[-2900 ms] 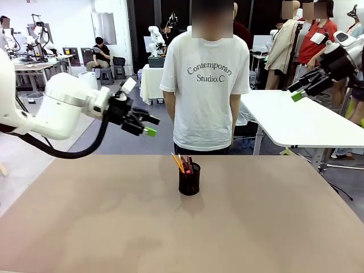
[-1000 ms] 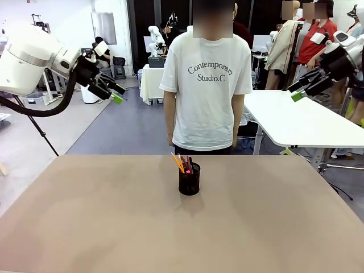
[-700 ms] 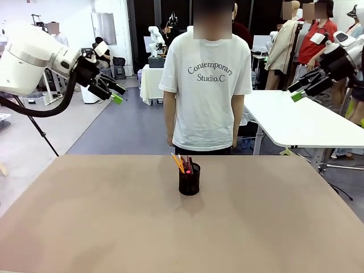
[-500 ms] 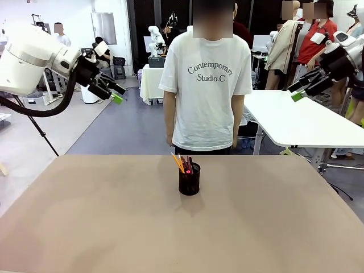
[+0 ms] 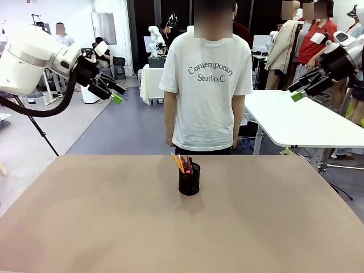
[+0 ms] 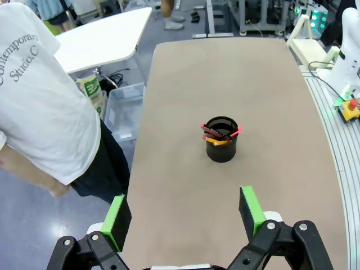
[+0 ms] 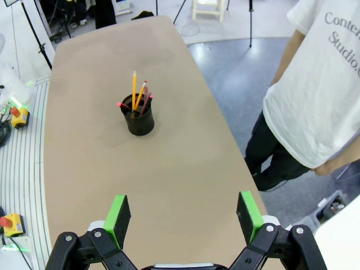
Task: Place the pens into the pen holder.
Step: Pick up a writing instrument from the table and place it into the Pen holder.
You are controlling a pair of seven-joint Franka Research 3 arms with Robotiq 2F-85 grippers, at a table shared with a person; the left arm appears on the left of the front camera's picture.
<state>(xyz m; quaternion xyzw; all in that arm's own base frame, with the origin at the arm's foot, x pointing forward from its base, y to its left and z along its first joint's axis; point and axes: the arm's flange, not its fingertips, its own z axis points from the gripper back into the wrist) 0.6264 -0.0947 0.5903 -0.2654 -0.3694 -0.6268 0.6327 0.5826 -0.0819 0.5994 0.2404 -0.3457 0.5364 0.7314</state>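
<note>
The black mesh pen holder (image 5: 189, 179) stands upright near the middle of the brown table (image 5: 102, 227), with the pens (image 5: 182, 163) sticking out of its top. From the wrists I look down on the holder (image 6: 221, 140) (image 7: 138, 118) with the pens (image 6: 220, 134) (image 7: 138, 97) inside it. My left gripper (image 5: 115, 92) hangs open high above the table's far left, and between its green pads (image 6: 117, 219) there is nothing. High at the far right my right gripper (image 5: 300, 90) is open too, its green pads (image 7: 248, 214) wide apart. A person (image 5: 206, 79) stands behind the table.
A white table (image 5: 301, 122) stands behind on the right. Other people and tables are farther back in the room. The brown tabletop (image 6: 185, 191) around the holder is bare.
Since the oldest frame my left arm has lifted up and away to the left, off the table. Over the last second nothing has moved.
</note>
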